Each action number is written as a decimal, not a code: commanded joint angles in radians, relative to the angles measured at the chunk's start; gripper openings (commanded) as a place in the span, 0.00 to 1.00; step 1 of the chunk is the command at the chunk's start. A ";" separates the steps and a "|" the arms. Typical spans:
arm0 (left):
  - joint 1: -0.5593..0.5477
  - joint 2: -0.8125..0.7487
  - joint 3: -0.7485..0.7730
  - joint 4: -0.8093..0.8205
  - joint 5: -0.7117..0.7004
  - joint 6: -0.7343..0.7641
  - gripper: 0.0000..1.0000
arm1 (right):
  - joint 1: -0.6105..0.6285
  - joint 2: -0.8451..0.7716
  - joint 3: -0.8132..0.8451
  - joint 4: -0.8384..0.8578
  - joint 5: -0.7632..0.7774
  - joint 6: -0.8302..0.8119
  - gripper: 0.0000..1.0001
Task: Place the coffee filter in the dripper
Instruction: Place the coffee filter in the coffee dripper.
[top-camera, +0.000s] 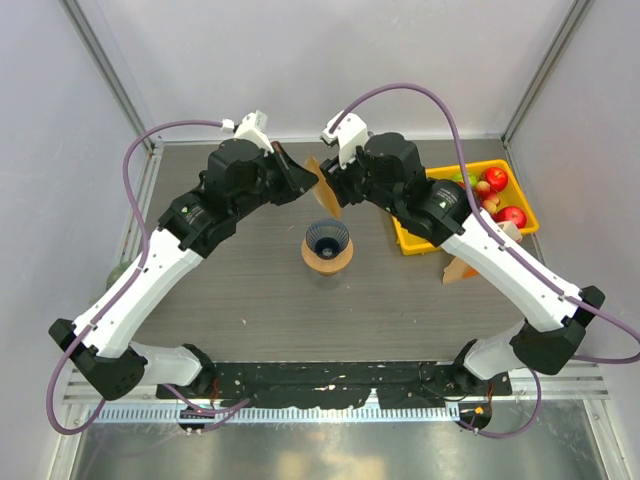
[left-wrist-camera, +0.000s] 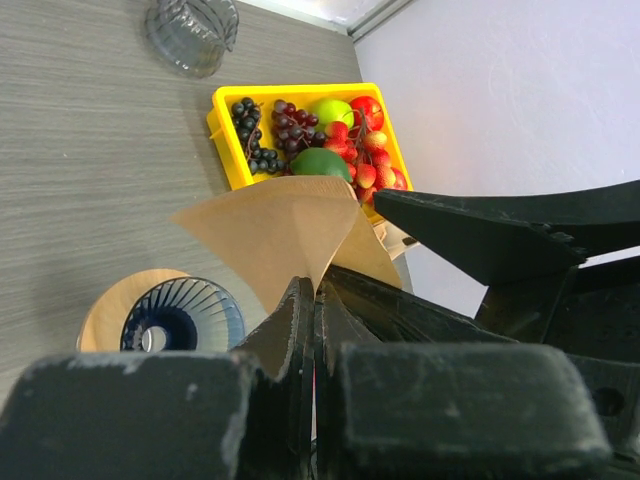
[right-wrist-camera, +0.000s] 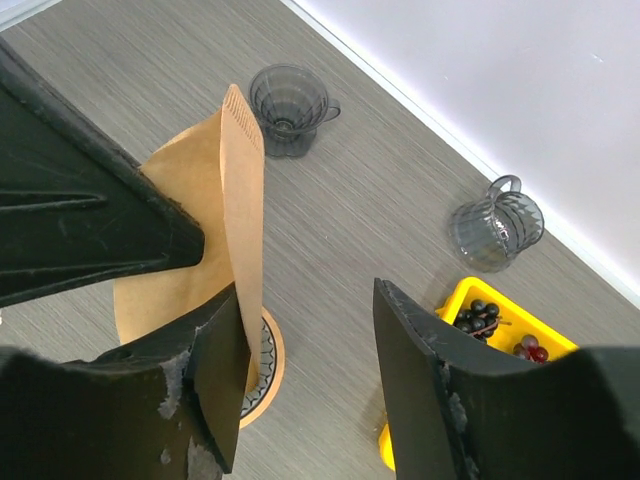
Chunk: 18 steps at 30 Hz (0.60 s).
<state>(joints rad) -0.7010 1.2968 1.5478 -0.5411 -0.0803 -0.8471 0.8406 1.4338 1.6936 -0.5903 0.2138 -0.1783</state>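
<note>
The left gripper (left-wrist-camera: 315, 295) pinches the brown coffee filter (left-wrist-camera: 285, 235) at its lower edge and holds it aloft above the blue dripper (top-camera: 327, 240), not yet inside it. The right gripper (right-wrist-camera: 308, 290) stands spread beside the filter. The yellow tray (left-wrist-camera: 225, 140) contains grapes, apples and lychees.

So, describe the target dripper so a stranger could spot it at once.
On the grey wood-grain table, look between the two arms. The dripper there is dark blue, ribbed inside, on a round wooden base; the other drippers are clear grey.
</note>
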 joint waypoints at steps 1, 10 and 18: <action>-0.003 -0.016 -0.005 0.009 0.017 -0.036 0.00 | -0.001 0.005 0.005 0.053 0.009 0.003 0.54; -0.003 -0.031 -0.023 0.015 0.046 -0.050 0.00 | -0.041 0.005 -0.028 0.064 -0.137 0.065 0.50; 0.004 -0.086 -0.064 0.094 0.169 0.070 0.29 | -0.115 -0.007 -0.017 0.053 -0.252 0.112 0.05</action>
<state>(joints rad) -0.7010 1.2865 1.5002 -0.5323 -0.0067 -0.8696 0.7666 1.4445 1.6585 -0.5755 0.0631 -0.1143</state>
